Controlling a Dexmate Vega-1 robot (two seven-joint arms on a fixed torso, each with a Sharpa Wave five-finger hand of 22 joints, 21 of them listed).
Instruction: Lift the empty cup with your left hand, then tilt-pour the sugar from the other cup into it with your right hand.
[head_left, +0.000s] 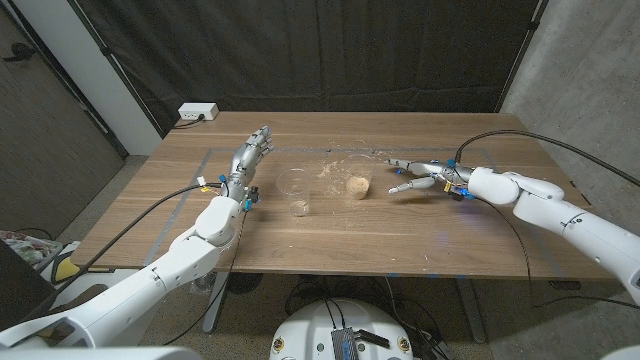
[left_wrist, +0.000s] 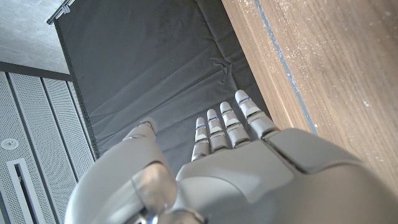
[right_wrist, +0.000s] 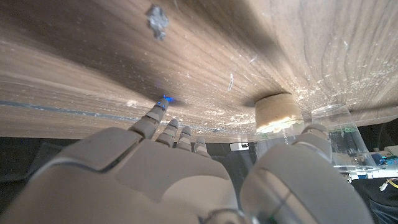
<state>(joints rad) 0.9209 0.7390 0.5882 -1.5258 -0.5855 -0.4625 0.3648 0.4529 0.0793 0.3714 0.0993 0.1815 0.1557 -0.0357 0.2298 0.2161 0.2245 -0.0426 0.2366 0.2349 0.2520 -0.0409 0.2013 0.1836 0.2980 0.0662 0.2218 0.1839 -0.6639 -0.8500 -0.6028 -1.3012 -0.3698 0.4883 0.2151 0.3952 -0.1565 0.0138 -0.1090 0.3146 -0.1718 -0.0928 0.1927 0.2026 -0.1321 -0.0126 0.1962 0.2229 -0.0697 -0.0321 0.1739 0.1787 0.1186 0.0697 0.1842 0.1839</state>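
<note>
On the counter (head_left: 200, 225), the empty cup (head_left: 294, 191) stands just beside the sugar cup (head_left: 357, 180). The left robot hand (head_left: 246, 163), fingers spread and holding nothing, is near the empty cup, apart from it. The right robot hand (head_left: 425, 178) is likewise spread near the sugar cup.

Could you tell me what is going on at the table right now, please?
The robot is set up to pour sugar between two clear cups, but neither is held yet. The empty cup and the cup with sugar stand upright side by side mid-table. The left hand is open beside the empty cup, and the right hand, also open, reaches toward the sugar cup without touching it.
</note>
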